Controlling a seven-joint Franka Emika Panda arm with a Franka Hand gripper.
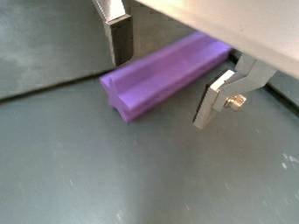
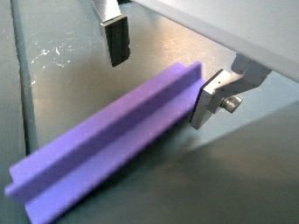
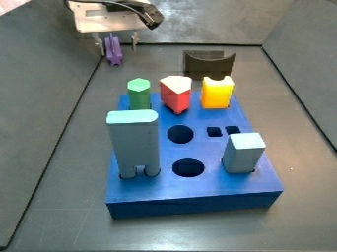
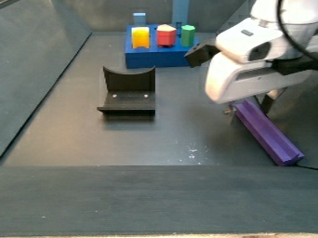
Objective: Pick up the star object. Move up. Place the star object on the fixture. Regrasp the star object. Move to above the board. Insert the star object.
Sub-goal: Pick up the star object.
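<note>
The star object (image 1: 158, 77) is a long purple ridged prism lying flat on the dark floor. It shows in both wrist views and again as the star object (image 2: 111, 156). My gripper (image 1: 163, 74) is open and low over one end of it, one finger on each side. One silver finger (image 2: 114, 39) stands apart from the prism, while the opposite one sits close to its edge. In a side view the gripper (image 4: 248, 100) hangs over the star object (image 4: 267, 132), well right of the fixture (image 4: 126, 93). The blue board (image 3: 198, 192) lies in front, far from the gripper (image 3: 113, 44).
On the board stand a tall pale teal block (image 3: 132, 143), a green hexagonal peg (image 3: 138, 94), a red peg (image 3: 175, 94), a yellow notched block (image 3: 218, 92) and a small pale block (image 3: 243, 153). The fixture (image 3: 207, 62) stands behind the board. Dark walls enclose the floor.
</note>
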